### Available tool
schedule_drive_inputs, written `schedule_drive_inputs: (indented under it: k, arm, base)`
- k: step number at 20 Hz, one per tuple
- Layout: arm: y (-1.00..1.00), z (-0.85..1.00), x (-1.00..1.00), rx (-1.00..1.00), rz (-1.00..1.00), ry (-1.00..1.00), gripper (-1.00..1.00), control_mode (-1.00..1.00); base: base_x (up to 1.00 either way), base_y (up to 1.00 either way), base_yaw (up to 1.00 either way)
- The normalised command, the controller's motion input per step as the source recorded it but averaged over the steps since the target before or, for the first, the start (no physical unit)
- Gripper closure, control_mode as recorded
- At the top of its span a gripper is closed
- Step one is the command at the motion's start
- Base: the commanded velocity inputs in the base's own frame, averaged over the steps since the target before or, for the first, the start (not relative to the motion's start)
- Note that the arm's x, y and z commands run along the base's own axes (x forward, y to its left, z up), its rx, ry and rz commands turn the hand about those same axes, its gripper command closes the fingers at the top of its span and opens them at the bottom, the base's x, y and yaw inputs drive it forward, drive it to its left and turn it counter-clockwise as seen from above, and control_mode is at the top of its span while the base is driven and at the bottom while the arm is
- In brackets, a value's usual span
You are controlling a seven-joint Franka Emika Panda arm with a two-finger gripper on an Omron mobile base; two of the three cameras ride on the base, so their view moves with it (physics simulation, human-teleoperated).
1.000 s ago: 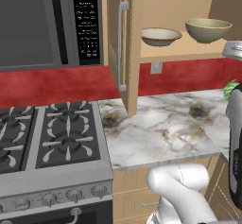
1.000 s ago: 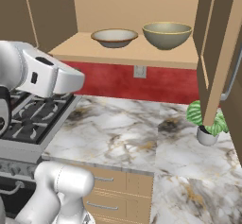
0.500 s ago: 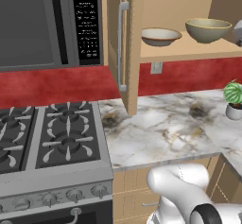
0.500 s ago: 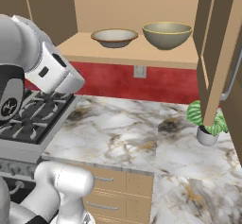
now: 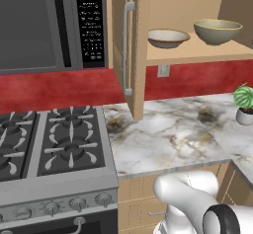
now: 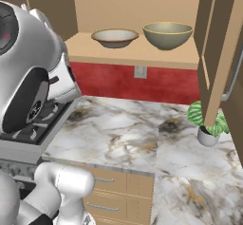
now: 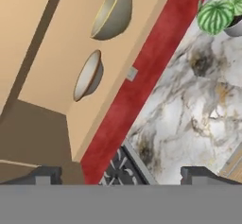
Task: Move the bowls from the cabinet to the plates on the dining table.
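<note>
Two bowls stand side by side on the shelf (image 5: 197,55) of the open cabinet (image 6: 133,53). The shallow cream bowl (image 5: 168,38) (image 6: 115,37) is on the left, the deeper olive-beige bowl (image 5: 217,30) (image 6: 167,34) on the right. The hand view is rolled, and both the shallow bowl (image 7: 89,75) and the deep bowl (image 7: 113,12) appear there some way ahead of my gripper (image 7: 123,176). Its jaws are open wide with nothing between them. The plates and the dining table are out of view.
The left cabinet door (image 5: 131,45) stands open over the marble counter (image 5: 168,134), the right door (image 6: 218,53) hangs above a small potted plant (image 6: 206,122). A microwave (image 5: 44,25) and a gas stove (image 5: 49,144) lie to the left. My upper arm (image 6: 28,77) looms at the left.
My arm has swung out of the right edge of the left base view, uncovering the plant, and its big link now sits closer and larger in the right base view. The bowls have not moved.
</note>
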Motion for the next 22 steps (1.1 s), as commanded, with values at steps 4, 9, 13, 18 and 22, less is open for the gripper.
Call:
schedule_drive_inputs:
  k: [4,9,13,18,22]
  arm:
    - [0.11,-0.47,0.13,0.15,0.0,0.0,-1.0,-1.0]
    - [0.2,-0.32,0.59,0.04,0.0,-0.01,-1.0,-1.0]
    - [0.07,0.04,0.69,0.07,0.0,0.0,-1.0,-1.0]
    - [0.0,0.3,0.41,0.16,0.0,0.0,-1.0,-1.0]
    - [0.0,0.11,0.23,0.17,0.0,0.0,-1.0,-1.0]
  base:
    - [0.0,0.0,0.0]
    - [0.0,0.0,0.0]
    - [0.0,0.0,0.0]
    - [0.0,0.0,0.0]
    - [0.0,0.0,0.0]
